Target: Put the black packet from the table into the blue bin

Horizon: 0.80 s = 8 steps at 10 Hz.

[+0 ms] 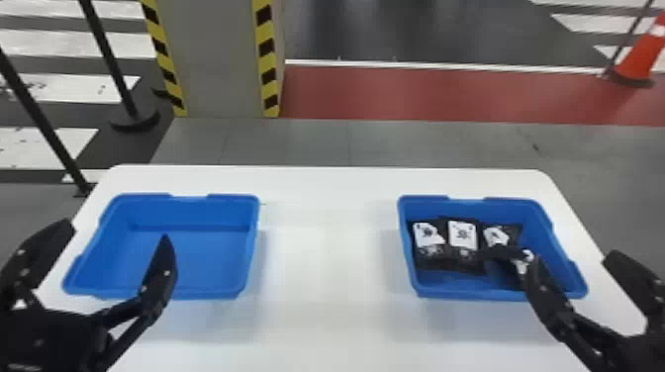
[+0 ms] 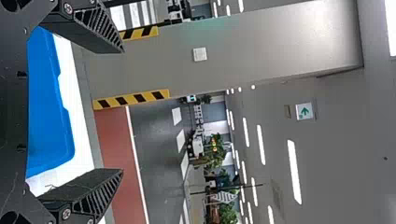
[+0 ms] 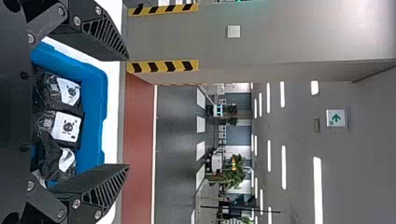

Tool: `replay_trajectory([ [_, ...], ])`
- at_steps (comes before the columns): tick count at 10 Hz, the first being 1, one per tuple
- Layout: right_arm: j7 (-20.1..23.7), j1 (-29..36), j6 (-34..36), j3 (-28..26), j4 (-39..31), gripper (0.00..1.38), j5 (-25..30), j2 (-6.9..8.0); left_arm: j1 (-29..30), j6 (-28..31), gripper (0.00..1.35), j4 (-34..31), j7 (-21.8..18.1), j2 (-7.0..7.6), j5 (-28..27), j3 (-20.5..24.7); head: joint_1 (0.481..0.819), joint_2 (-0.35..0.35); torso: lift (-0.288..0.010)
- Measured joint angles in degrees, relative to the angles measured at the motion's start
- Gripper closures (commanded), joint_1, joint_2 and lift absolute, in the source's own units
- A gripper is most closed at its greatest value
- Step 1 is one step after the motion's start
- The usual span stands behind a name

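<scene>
Several black packets with white labels (image 1: 462,235) lie inside the right-hand blue bin (image 1: 544,225), side by side, with one partly behind a finger of my right gripper (image 1: 571,259). That gripper is open above the bin's right part, holding nothing. In the right wrist view, the packets (image 3: 66,127) and blue bin (image 3: 96,126) lie beyond the open right gripper (image 3: 128,112). My left gripper (image 1: 116,232) hangs open over another blue bin (image 1: 193,247) at the left. The left wrist view has the open left gripper (image 2: 122,111) with that bin (image 2: 46,102) behind it.
Both bins stand on a white table (image 1: 326,257), with a stretch of tabletop between them. Beyond its far edge rises a pillar (image 1: 222,59) with yellow and black stripes. Black posts stand at the left and an orange cone (image 1: 638,57) at the far right.
</scene>
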Motion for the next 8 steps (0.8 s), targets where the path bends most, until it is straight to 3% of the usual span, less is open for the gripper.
replay_trajectory([
  [8, 0.00, -0.07, 0.28, 0.18, -0.07, 0.22, 0.57, -0.03, -0.44, 0.10, 0.11, 0.00, -0.17, 0.00, -1.09, -0.08, 0.695, -0.028, -0.110],
])
